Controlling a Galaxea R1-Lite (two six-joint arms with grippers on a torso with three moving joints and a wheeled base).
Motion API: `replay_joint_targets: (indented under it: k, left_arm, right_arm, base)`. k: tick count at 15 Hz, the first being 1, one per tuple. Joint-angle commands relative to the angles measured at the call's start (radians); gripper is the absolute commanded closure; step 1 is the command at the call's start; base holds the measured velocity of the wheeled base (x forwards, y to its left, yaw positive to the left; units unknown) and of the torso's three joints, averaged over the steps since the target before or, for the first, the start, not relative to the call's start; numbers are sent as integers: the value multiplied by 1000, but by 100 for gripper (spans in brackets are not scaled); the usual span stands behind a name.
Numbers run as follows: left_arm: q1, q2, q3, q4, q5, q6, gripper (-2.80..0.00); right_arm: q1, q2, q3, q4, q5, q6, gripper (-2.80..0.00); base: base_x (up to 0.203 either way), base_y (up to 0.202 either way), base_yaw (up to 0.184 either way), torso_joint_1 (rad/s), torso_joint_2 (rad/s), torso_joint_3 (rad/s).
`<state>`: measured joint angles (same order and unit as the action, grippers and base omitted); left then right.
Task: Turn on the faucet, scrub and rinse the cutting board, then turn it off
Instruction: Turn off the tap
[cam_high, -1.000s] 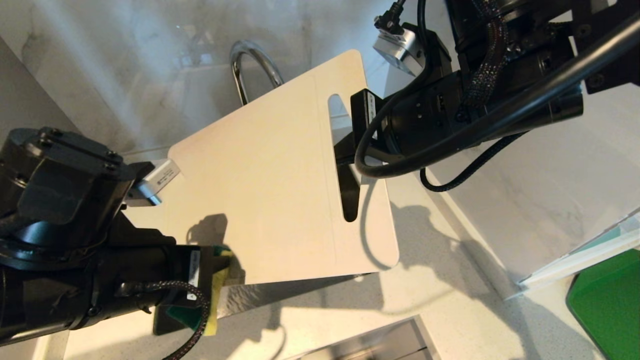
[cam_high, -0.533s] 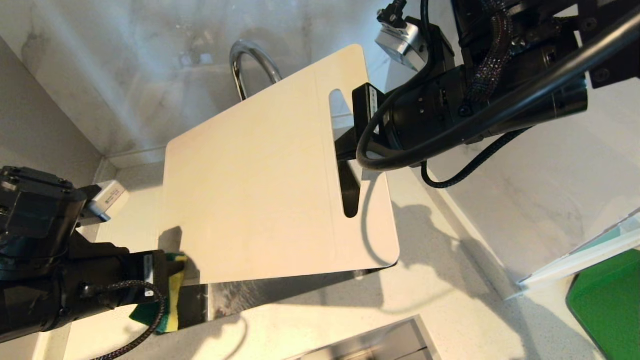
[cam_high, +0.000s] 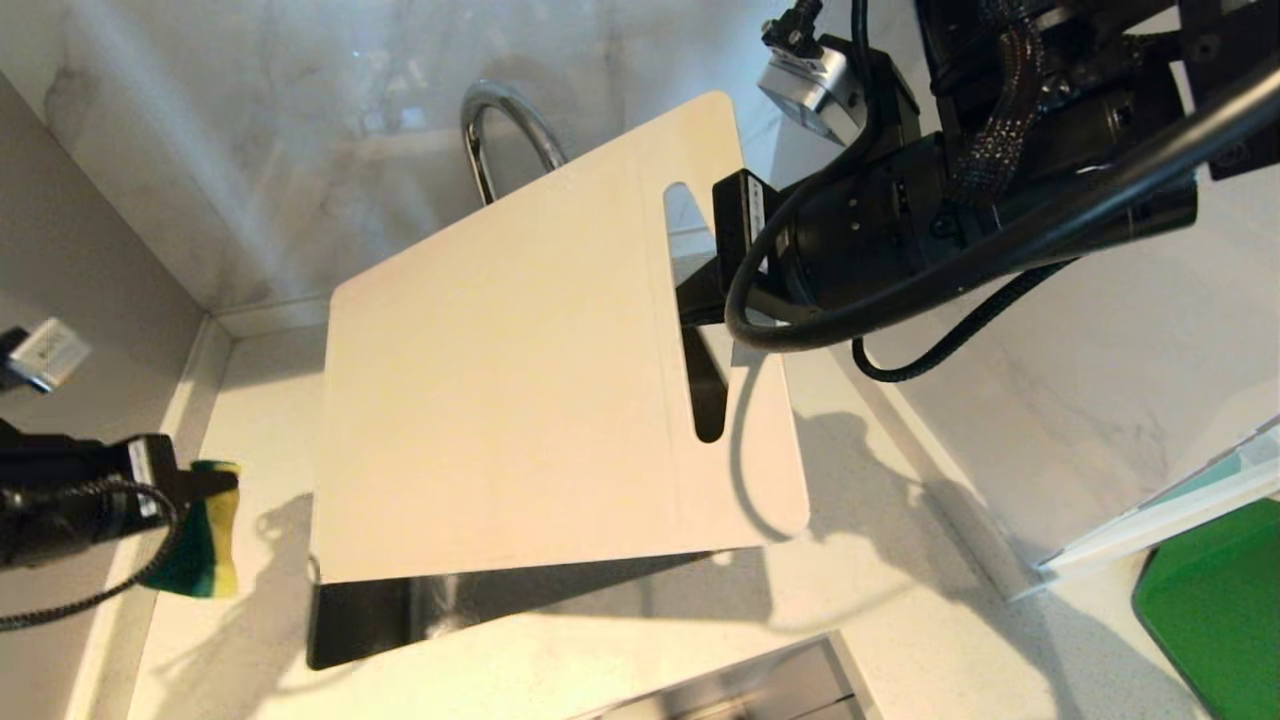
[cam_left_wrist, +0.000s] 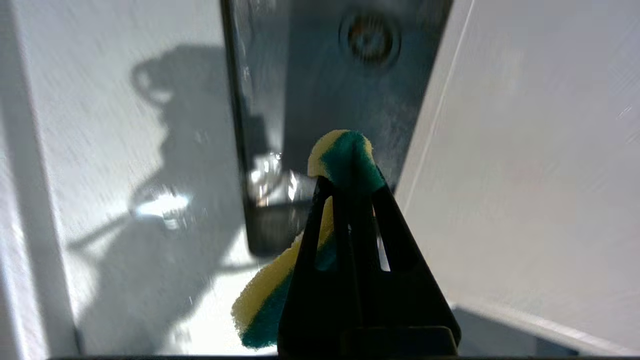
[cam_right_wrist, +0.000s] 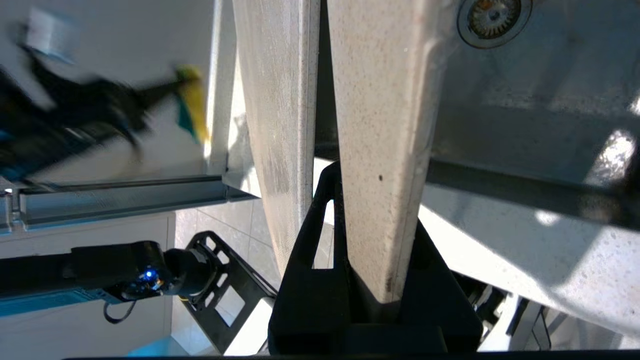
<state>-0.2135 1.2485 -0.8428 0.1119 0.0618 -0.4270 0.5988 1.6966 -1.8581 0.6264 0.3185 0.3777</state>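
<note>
Cutting board: the pale cutting board is held up in the air over the sink, tilted, its slotted handle end toward the robot's right; in the right wrist view its speckled face runs straight out from the gripper.
Right gripper: the right gripper is pinching the board's handle end beside the slot, its dark fingers pressed on both faces.
Left gripper: the left gripper hangs over the counter at the robot's left, well apart from the board, pressed together on a green and yellow sponge.
Sponge: folded between the fingers, one end poking past the tips, the rest bulging out beside them.
Faucet: the chrome faucet arches behind the board; the board hides its base and the tip of its spout.
Sink: dark basin mostly covered by the board; its drain shows in both wrist views.
Surroundings: marbled wall behind, a green mat at the far right corner of the counter.
</note>
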Motion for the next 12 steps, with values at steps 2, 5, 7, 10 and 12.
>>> replay_joint_targets:
  k: [2, 5, 7, 10, 12]
  left_arm:
    - [151, -16, -161, 37, -88, 27, 0]
    - [168, -4, -295, 128, -119, 25, 0]
    - [168, 8, -315, 144, -122, 24, 0]
    - [169, 25, -315, 142, -125, 20, 0]
    - [167, 31, -314, 139, -126, 18, 0]
  right_arm:
    - [-17, -9, 70, 2, -10, -3, 0]
    - [-41, 11, 138, -2, -44, -15, 0]
    - [-89, 45, 155, -2, -45, -37, 0]
    - [-150, 99, 155, -3, -41, -39, 0]
    - [-202, 137, 124, -24, -37, -37, 0]
  base:
    - [0, 0, 0, 0, 0, 0]
    - [0, 0, 0, 0, 0, 0]
    - [0, 0, 0, 0, 0, 0]
    - [0, 0, 0, 0, 0, 0]
    - [0, 0, 0, 0, 0, 0]
